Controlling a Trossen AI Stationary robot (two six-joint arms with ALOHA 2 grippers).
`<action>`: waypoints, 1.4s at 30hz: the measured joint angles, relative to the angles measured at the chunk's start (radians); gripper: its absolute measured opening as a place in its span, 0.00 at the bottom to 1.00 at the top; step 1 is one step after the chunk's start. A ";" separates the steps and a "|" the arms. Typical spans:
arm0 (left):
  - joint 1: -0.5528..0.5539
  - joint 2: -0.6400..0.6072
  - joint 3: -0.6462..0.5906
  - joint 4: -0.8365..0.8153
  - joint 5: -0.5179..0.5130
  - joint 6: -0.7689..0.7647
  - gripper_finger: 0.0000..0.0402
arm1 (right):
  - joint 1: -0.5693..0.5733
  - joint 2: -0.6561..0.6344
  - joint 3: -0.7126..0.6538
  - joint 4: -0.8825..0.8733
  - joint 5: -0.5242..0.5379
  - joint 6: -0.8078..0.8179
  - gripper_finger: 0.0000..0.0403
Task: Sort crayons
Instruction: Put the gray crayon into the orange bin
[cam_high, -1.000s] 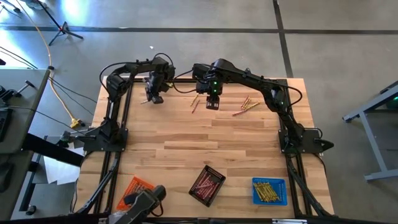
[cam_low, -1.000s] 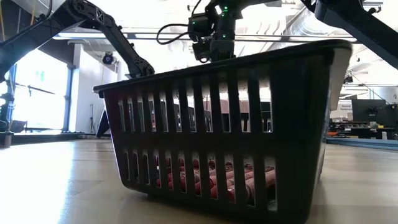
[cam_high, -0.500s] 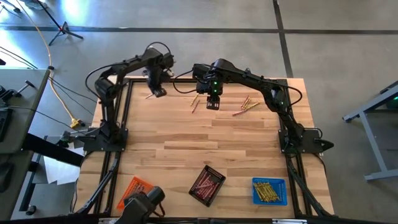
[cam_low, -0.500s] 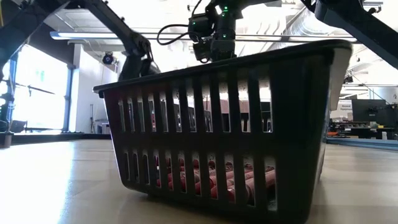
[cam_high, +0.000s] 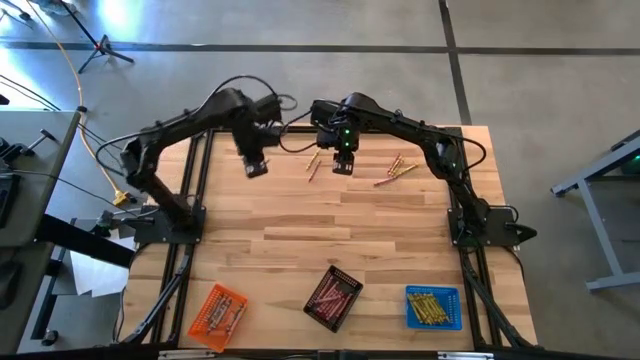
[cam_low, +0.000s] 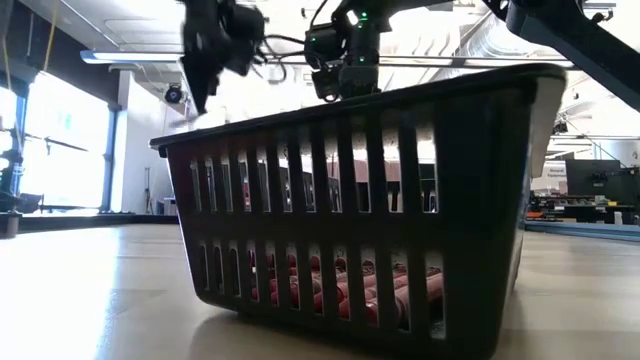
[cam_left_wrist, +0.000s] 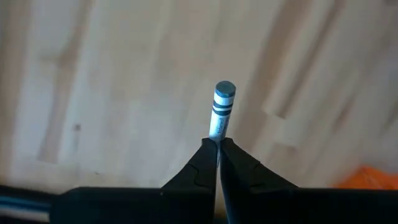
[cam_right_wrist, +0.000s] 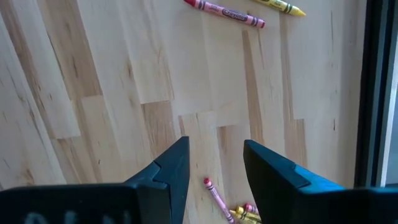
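Left hand (cam_left_wrist: 217, 144): fingers pressed together, clamped on one crayon (cam_left_wrist: 221, 112) with a grey-blue wrapper and dark bands. The stick juts straight out past the fingertips, flat end toward the wrist camera. From above, this hand (cam_high: 254, 166) hangs over the far left part of the tabletop (cam_high: 340, 240), apart from the loose sticks.

Right hand (cam_right_wrist: 214, 163): fingers spread apart, nothing between them. From above it (cam_high: 342, 165) sits over the far middle of the tabletop, just to the right of the left hand. A couple of loose crayons (cam_high: 313, 165) lie just beside it on its left. Another small scatter of crayons (cam_high: 396, 170) lies a little off to its right, near the arm. In the right wrist view a red crayon (cam_right_wrist: 224, 12) and a yellow crayon (cam_right_wrist: 281, 6) lie ahead of the fingers, and a pink crayon (cam_right_wrist: 214, 193) shows in the gap between them, with yellow ones next to it.

Surface: light wood planks in a butcher-block pattern, framed by dark rails at the sides.

Near edge, well apart from both hands: orange tray (cam_high: 217, 312) toward the left hand's side, black tray (cam_high: 333, 297) in the middle, set askew, holding reddish sticks, blue tray (cam_high: 432, 307) toward the right hand's side, holding yellow sticks. The orange tray's contents are too small to name.

Low view: the black tray (cam_low: 360, 200) fills the frame, reddish crayons visible through its slats at the bottom.

Room: grey concrete floor around the tabletop; bright windows and ceiling fixtures behind.
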 joint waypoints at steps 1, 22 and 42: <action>-0.029 -0.021 0.000 -0.021 0.000 -0.016 0.01 | 0.000 0.000 0.000 0.000 0.000 0.005 0.34; -1.187 -0.297 -0.335 0.344 0.091 -1.778 0.01 | 0.011 0.001 -0.005 -0.041 -0.142 0.034 0.34; -1.460 0.021 -0.351 0.468 0.008 -2.171 0.12 | 0.079 0.001 -0.005 -0.041 -0.146 0.040 0.34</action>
